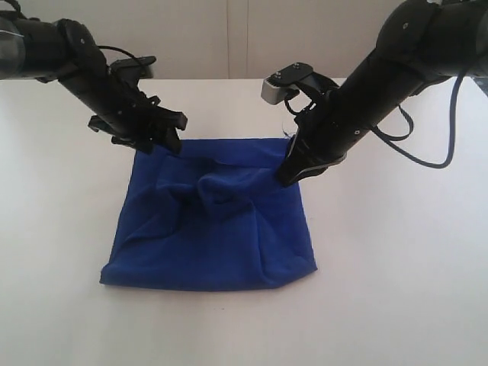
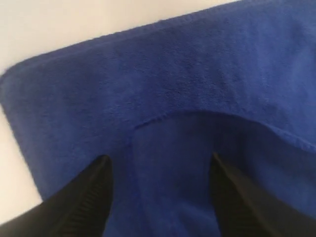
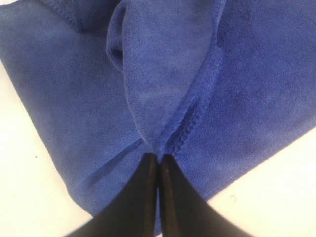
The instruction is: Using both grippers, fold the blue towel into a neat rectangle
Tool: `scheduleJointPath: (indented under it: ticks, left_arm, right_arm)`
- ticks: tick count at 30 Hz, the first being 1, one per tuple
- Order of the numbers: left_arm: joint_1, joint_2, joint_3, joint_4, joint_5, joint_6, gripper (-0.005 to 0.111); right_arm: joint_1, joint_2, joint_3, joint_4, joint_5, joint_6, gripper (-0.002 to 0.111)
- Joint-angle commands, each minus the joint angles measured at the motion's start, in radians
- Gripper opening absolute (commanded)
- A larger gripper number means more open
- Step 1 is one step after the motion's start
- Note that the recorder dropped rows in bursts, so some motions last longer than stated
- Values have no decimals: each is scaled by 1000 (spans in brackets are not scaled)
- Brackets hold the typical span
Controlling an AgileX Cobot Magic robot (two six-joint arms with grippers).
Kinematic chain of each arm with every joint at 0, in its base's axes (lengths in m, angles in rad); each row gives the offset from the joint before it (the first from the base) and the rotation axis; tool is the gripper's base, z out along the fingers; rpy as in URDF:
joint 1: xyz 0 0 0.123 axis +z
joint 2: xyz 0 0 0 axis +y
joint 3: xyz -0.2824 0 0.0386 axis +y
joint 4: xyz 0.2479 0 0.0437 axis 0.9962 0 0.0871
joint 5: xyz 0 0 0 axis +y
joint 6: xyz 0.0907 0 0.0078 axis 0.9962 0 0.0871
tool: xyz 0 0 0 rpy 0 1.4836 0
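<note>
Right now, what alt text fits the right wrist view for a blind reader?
The right gripper, black fingers pressed together, pinches a hemmed fold of the blue towel. The fold runs off as a raised ridge, the rest of the towel lying on a white table.

Left arm and right arm are matte black; the right bears a grey camera block and a looping black cable; claw fingers are black and tapered.
</note>
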State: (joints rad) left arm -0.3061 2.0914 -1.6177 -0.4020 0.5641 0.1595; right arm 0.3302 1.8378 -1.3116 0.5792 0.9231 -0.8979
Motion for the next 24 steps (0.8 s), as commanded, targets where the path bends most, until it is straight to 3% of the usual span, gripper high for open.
scheduleJointPath:
  ticks: [1,11,20,24]
  left_arm:
    - [5,27,-2,-96,-28,82,61]
    - [5,57,-2,-92,-124,84,61]
    - [5,80,0,-122,-121,84,61]
    - [5,80,0,-124,-101,86,55]
  right_arm:
    - [-1,0,-5,0,3,6,0]
    - [-1,0,-3,0,3,9,0]
    - [-1,0,-3,0,3,9,0]
    - [-1,0,-3,0,-3,9,0]
